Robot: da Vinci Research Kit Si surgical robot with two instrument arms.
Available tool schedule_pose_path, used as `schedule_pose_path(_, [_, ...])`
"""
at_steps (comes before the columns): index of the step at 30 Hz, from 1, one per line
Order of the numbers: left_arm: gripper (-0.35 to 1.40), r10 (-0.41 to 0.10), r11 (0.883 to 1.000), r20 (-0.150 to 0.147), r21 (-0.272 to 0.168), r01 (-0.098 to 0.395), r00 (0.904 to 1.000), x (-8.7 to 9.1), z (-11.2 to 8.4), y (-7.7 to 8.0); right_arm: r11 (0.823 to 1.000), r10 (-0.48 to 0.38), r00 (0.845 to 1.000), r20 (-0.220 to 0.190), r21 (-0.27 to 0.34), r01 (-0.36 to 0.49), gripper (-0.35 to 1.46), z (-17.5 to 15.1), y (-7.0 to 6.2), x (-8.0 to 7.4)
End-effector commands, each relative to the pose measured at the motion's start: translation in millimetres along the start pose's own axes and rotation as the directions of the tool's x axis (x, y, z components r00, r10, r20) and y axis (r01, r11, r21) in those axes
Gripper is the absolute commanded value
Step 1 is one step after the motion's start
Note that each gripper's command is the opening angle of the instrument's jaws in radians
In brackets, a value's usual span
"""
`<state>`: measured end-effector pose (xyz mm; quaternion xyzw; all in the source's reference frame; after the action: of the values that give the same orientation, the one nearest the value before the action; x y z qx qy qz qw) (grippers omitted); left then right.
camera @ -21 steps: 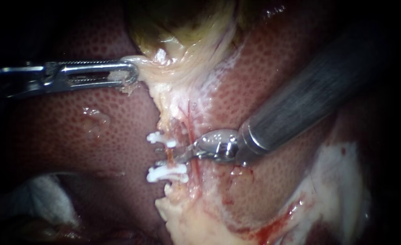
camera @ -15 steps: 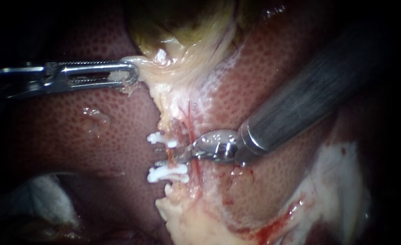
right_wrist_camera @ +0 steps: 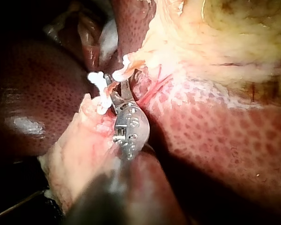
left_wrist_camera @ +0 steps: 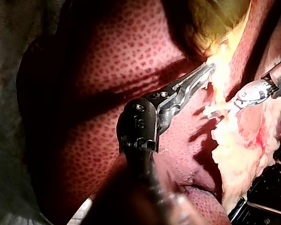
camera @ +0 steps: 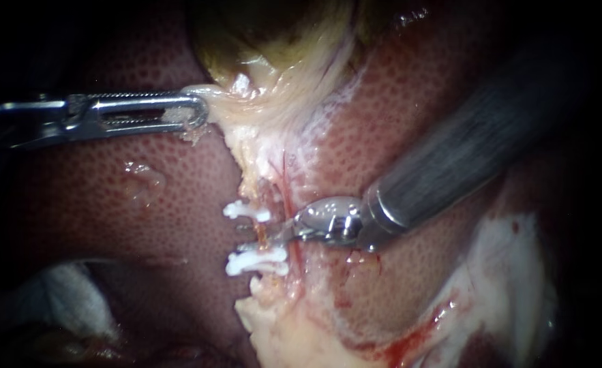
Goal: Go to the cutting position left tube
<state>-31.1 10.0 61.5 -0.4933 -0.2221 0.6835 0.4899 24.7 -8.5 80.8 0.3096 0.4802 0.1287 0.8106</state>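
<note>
Now, right instrument (camera: 275, 235) slanting, hand open at left tube (camera: 261, 233) between clips (camera: 256, 260), left instrument (camera: 200, 112) gripping gallbladder (camera: 266, 48).

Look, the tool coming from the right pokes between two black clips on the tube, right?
Not quite. The upper clip and lower clip are white, not black; the endoscope view shows the right instrument poking between them on the tube.
</note>
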Motion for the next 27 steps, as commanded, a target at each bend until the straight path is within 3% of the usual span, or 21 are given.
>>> schedule_pose_path(1, [-0.35,0.0,1.0,0.0,0.0,0.0,1.0,0.0,-0.1,0.1,1.0,0.001,1.0,-0.001,-0.004,-0.001,0.37,-0.6,0.0,0.1])
schedule_pose_path(4, [-0.35,0.0,1.0,0.0,0.0,0.0,1.0,0.1,-0.2,0.2,1.0,0.002,1.0,-0.003,-0.006,-0.002,0.47,-2.6,0.1,0.4])
schedule_pose_path(7, [-0.35,0.0,1.0,0.0,0.0,0.0,1.0,0.1,-0.2,0.3,1.0,0.005,1.0,-0.005,-0.01,-0.006,0.71,-4.6,0.2,1.0])
schedule_pose_path(10, [-0.35,0.0,1.0,0.0,0.0,0.0,1.0,0.1,-0.2,0.3,1.0,0.008,1.0,-0.008,-0.004,-0.008,0.78,-5.9,-0.1,1.3])
schedule_pose_path(22, [-0.35,0.0,1.0,0.0,-0.001,0.0,1.0,0.1,-0.3,0.2,1.0,0.006,1.0,-0.023,-0.001,-0.006,1.13,-6.0,-0.7,1.2])
schedule_pose_path(27, [-0.35,0.0,1.0,0.0,-0.001,0.0,1.0,0.1,-0.3,0.2,1.0,0.002,1.0,-0.021,0.011,-0.002,1.19,-5.2,-1.3,1.1])
